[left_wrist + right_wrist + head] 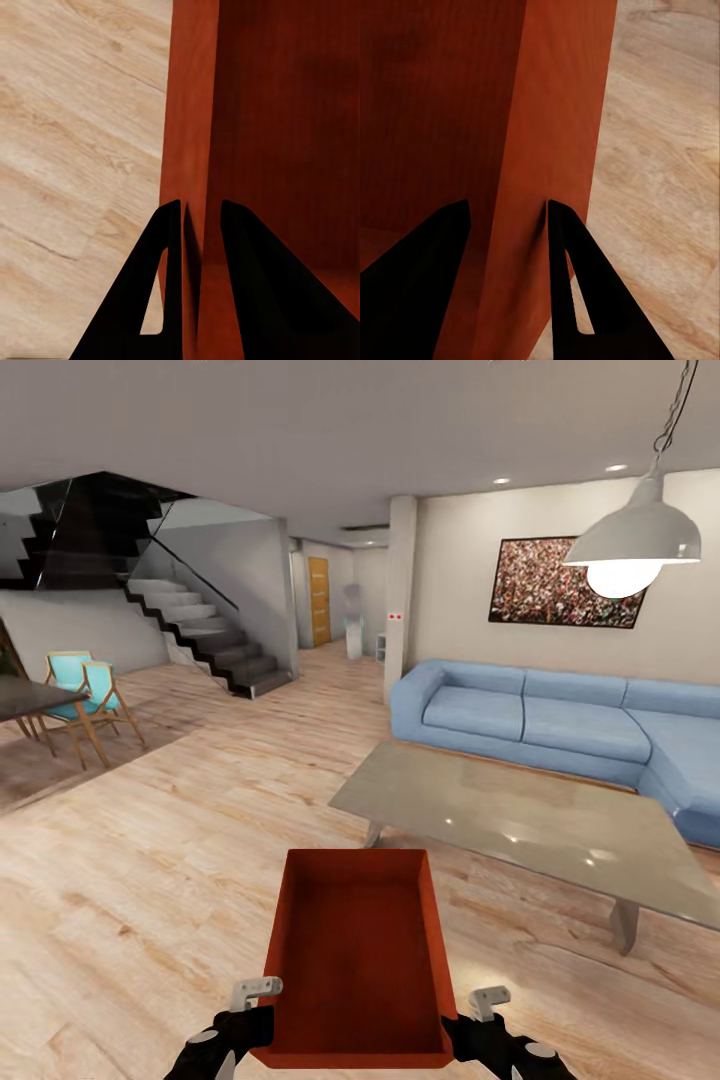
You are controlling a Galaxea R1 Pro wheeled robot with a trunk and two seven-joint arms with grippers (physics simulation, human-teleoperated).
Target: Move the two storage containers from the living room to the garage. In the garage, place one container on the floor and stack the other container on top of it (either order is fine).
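I hold one orange-red storage container in front of me over the light wood planks of the living room. It is open-topped and empty. My left gripper is shut on its left wall, one black finger on each side. My right gripper is shut on its right wall in the same way. In both wrist views the wall runs between the fingers, with wood planks beyond the container's outer side.
A grey low table stands just ahead to the right, with the blue corner sofa behind it and a white pendant lamp above. Stairs and wooden chairs are at the left. A hallway with an orange-brown door opens straight ahead.
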